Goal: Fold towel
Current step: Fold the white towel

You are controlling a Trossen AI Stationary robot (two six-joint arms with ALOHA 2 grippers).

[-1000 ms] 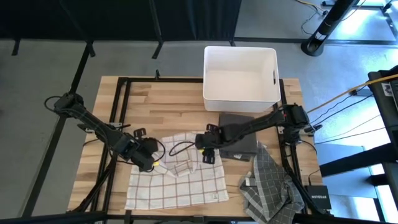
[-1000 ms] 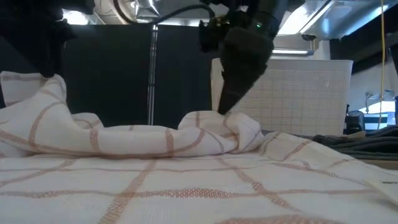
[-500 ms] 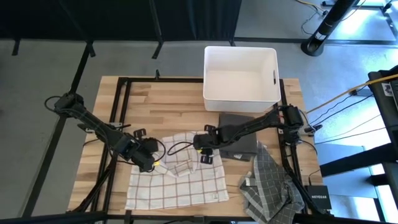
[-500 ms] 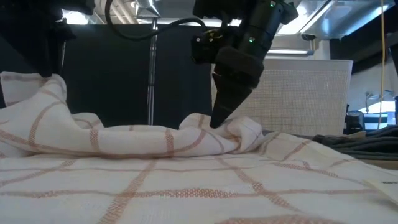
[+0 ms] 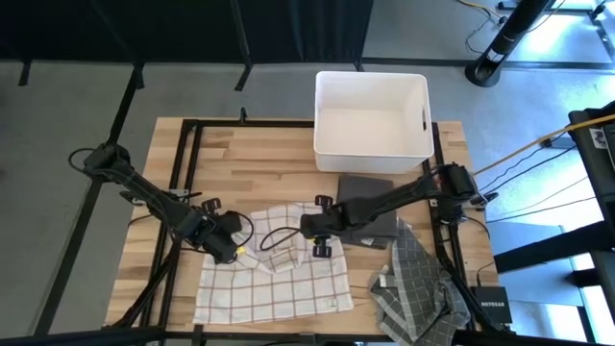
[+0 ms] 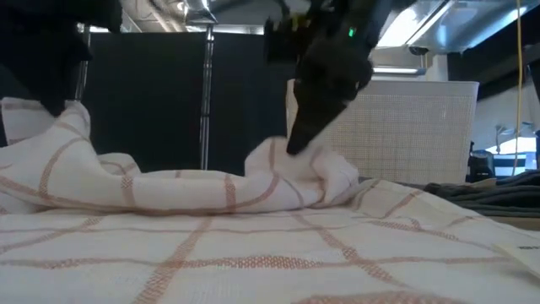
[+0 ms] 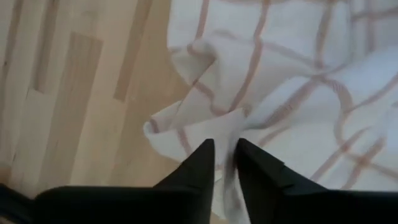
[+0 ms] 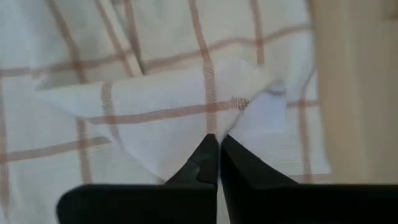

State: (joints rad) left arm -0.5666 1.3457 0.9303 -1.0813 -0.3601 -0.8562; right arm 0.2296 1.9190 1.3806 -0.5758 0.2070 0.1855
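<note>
Over the last second both tools have pinched down on the towel (image 5: 274,274). The right tool (image 5: 309,234), which stood spread above the bunched far edge, is now pressed together on a raised fold of the cloth; its wrist view shows the 2 fingers (image 8: 210,163) meeting with white cloth caught at the tips. The left tool (image 5: 237,252) has narrowed on the far left corner of the towel, its fingertips (image 7: 205,155) straddling a thin flap of cloth, so it too looks to be gripping. In the low view the fold under the right tool stands a little higher than it did, though no lift has begun yet.

By that reading, the grasp step is done and the next move is to pull the far edge away from the front to spread the towel out.

The towel, white with reddish checks, lies on the near middle of the bench (image 5: 250,163), flat toward the front and rumpled at the back. A white bin (image 5: 372,115) sits at the far edge, a folded dark cloth (image 5: 370,192) lies just beside the right arm, and a grey checked towel (image 5: 418,288) is heaped at the near right, touching none of the fold path. Nothing lies across the fold area itself.
</note>
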